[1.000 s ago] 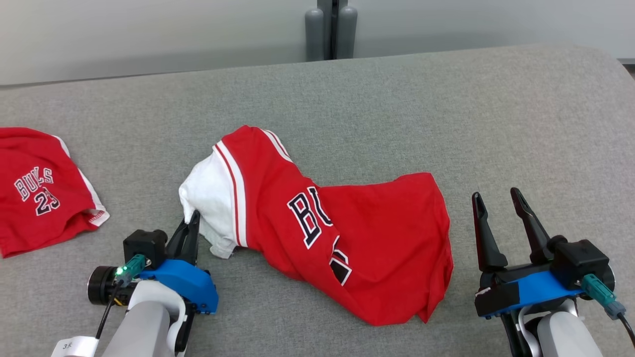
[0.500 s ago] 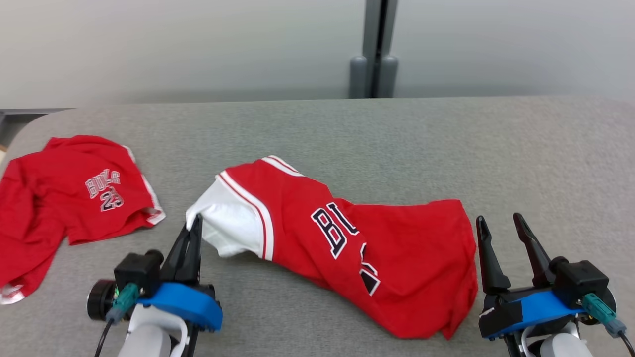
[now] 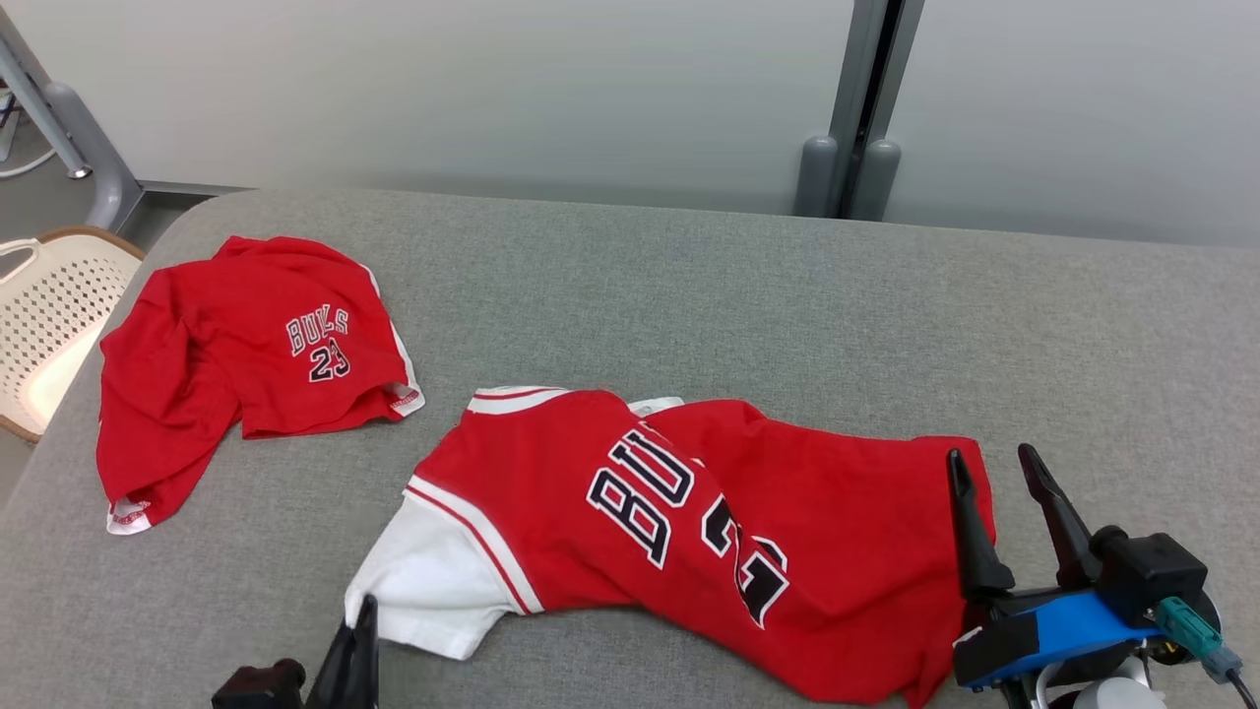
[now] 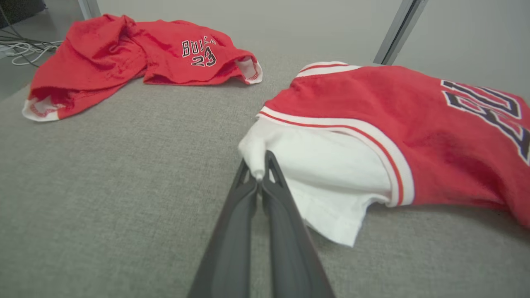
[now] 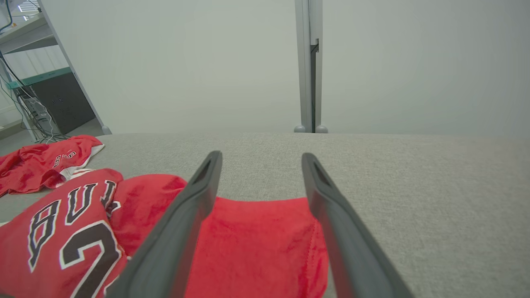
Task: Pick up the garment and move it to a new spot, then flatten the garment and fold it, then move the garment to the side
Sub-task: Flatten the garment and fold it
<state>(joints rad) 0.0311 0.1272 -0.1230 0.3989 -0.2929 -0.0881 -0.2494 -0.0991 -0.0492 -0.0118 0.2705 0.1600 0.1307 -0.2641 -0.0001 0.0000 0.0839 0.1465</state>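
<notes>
The garment (image 3: 679,512) is a red jersey with dark lettering and a white sleeve (image 3: 423,581), lying stretched across the grey padded table (image 3: 689,286). My left gripper (image 3: 362,611) sits at the bottom edge of the head view. In the left wrist view the left gripper (image 4: 260,167) is shut on the corner of the white sleeve (image 4: 331,165). At the jersey's right end my right gripper (image 3: 989,455) stands open above the red hem. From its own wrist the right gripper (image 5: 261,159) has the hem (image 5: 256,244) below its spread fingers, with nothing between them.
A second red garment (image 3: 246,354) with small lettering lies crumpled at the table's far left, also seen as a red heap (image 4: 124,54). A pale perforated basket (image 3: 44,315) stands off the table's left end. A grey post (image 3: 856,108) rises behind the table.
The camera has turned left and lifted. The left gripper has pulled the white sleeve toward the near edge, and the jersey now lies longer and flatter with its number showing. The right gripper stays open.
</notes>
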